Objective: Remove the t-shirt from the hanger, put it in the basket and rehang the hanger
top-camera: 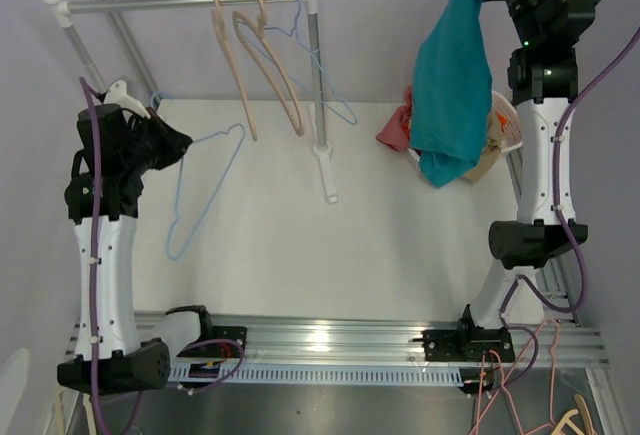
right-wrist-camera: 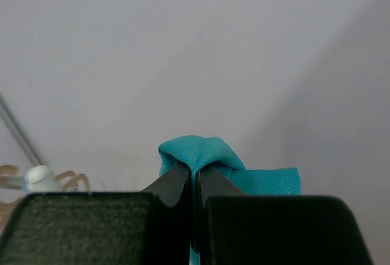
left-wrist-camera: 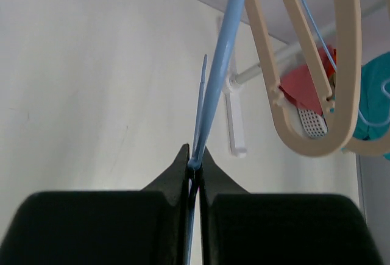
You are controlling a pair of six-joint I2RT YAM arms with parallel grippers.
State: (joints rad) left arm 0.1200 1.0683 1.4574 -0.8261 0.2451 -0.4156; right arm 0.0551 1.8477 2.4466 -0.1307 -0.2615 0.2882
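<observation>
The overhead view alone showed the whole teal fabric t-shirt (top-camera: 455, 85) dangling high over the right end of the white worktop (top-camera: 280, 255), clear of any hanger. The right wrist view showed only a bunched fold of it, pinched in the fully closed right end effector (right-wrist-camera: 194, 173). The left wrist view revealed the left end effector (left-wrist-camera: 195, 158) clamped tight on the thin light-blue wire hanger (left-wrist-camera: 216, 76).
</observation>
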